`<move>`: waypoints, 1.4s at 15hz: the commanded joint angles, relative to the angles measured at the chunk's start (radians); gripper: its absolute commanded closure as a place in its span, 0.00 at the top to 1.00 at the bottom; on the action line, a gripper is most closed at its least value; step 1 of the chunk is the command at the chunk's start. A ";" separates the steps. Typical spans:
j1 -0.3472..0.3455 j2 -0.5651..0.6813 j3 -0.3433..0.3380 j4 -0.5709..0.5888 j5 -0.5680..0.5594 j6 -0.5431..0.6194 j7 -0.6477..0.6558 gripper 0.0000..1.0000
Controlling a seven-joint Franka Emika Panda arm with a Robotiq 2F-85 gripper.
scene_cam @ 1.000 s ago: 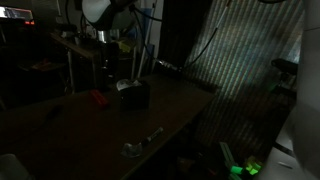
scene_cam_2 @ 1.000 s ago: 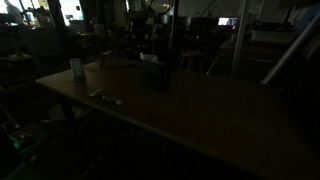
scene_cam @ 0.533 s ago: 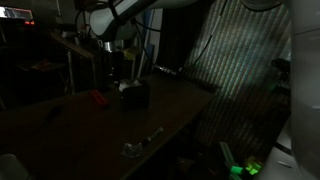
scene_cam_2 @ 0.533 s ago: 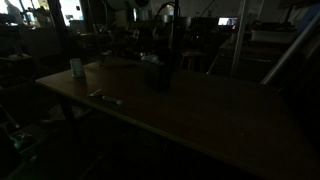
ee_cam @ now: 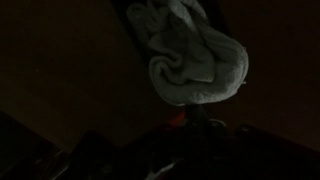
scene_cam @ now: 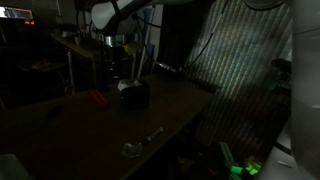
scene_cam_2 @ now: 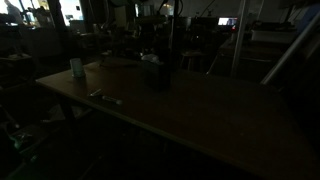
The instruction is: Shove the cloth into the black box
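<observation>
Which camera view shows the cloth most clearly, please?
The wrist view: the cloth sits large in its upper middle, pale and bunched, with folds visible despite the dark. In both exterior views it is only a small pale patch atop the black box, too dim for detail.

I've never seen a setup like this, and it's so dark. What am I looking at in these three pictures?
It is a robot arm, a jointed machine that a person steers from a distance, working over a table. Two pictures come from cameras that stand in the room and look at the table from different places. The third comes from a camera on the arm's wrist, looking at what lies under it.

On the table stands a small black box. A pale, bunched cloth fills the wrist view. Near the box lies a small red object, and closer to the table's edge a shiny metal piece. An exterior view also shows a small pale container.

The pincer is lost in the dark, so I cannot tell whether it holds anything.
</observation>
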 commanded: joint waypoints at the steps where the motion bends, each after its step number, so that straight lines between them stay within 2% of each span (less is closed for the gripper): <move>1: -0.007 -0.022 -0.007 0.015 0.009 0.001 -0.022 0.00; 8: -0.028 -0.021 -0.017 -0.002 0.023 -0.001 -0.024 0.00; 18: 0.026 0.002 0.016 0.024 0.000 0.000 -0.045 0.00; 21: 0.023 0.015 0.012 0.020 0.007 -0.003 -0.053 0.00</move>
